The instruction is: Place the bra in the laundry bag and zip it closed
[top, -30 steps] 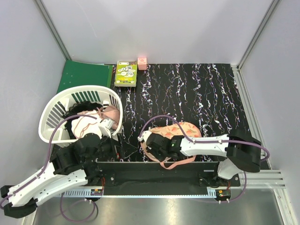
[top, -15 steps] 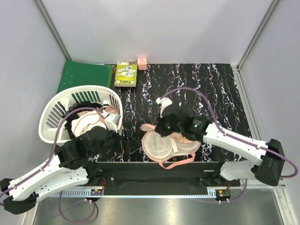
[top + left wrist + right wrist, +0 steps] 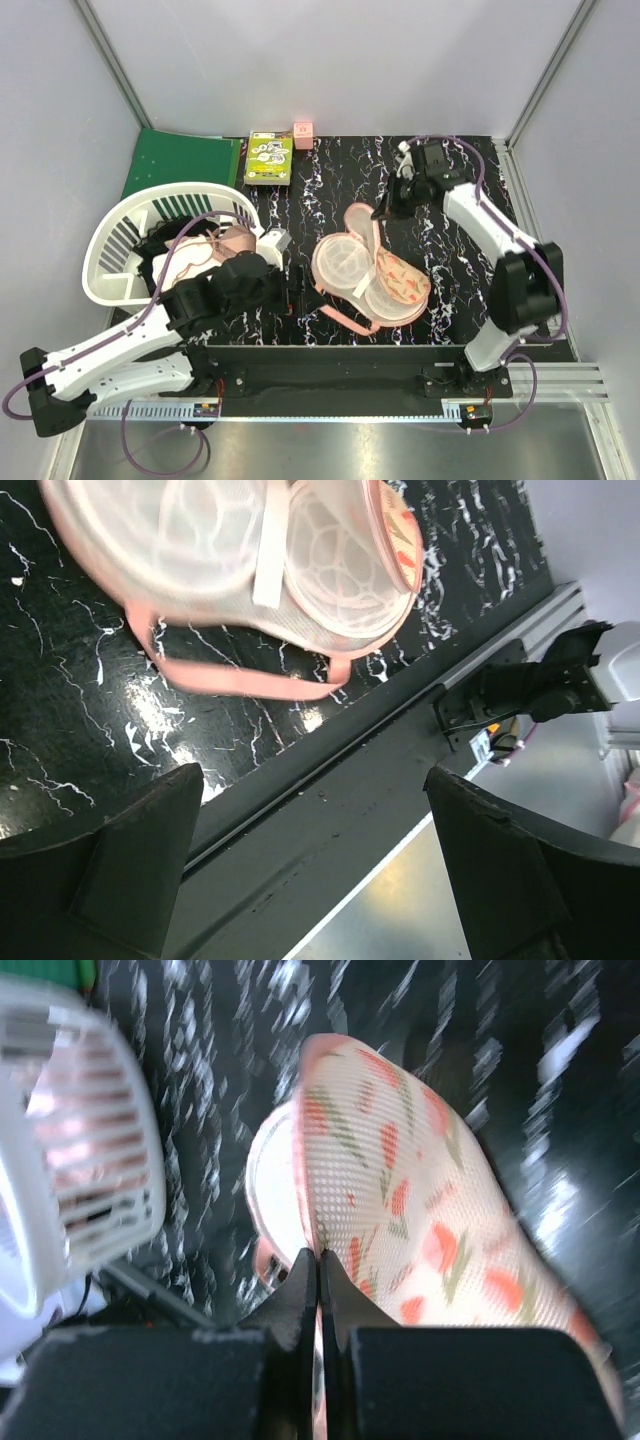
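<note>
Half a second on, laundry bag (image 3: 398, 288) lies unfolded, mesh up; right fingers (image 3: 297, 1295), pinched on its edging, pulled far. Left fingers (image 3: 135, 865) spread. Bra (image 3: 238, 240) awaits in basket (image 3: 110, 250).

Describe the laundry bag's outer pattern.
The laundry bag shows orange-red and green motifs on peach; clearest in right wrist view.

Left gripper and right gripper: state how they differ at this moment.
The left gripper is wide open and holds nothing. The right gripper is shut, pinching the edge of the laundry bag. The left gripper sits at the left side of the bag, beside the white basket, while the right gripper reaches in from the far side. Both are black and close to the bag.
</note>
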Robot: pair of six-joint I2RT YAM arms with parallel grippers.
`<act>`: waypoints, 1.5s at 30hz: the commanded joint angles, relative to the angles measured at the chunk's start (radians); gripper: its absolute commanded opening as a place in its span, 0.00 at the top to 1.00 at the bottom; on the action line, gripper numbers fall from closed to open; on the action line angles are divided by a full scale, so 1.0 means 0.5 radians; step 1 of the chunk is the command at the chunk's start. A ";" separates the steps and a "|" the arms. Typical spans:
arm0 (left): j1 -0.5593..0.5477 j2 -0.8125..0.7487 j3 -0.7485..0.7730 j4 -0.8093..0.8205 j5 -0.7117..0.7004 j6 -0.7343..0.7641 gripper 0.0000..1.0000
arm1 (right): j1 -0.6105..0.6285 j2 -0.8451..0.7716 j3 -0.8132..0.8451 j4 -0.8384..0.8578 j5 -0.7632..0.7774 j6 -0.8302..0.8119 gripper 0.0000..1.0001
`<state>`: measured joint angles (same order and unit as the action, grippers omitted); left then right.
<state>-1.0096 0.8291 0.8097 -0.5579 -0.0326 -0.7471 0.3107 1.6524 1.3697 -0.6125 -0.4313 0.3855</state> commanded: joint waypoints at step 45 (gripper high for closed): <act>0.463 0.899 0.581 0.337 0.381 0.224 0.17 | 0.016 -0.485 -0.680 -0.083 0.718 0.149 0.24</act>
<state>-0.8406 1.4899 1.1065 -0.3164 0.1726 -0.6876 0.2451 1.3701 1.1500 -0.7788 -0.0036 0.3431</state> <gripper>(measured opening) 0.801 0.767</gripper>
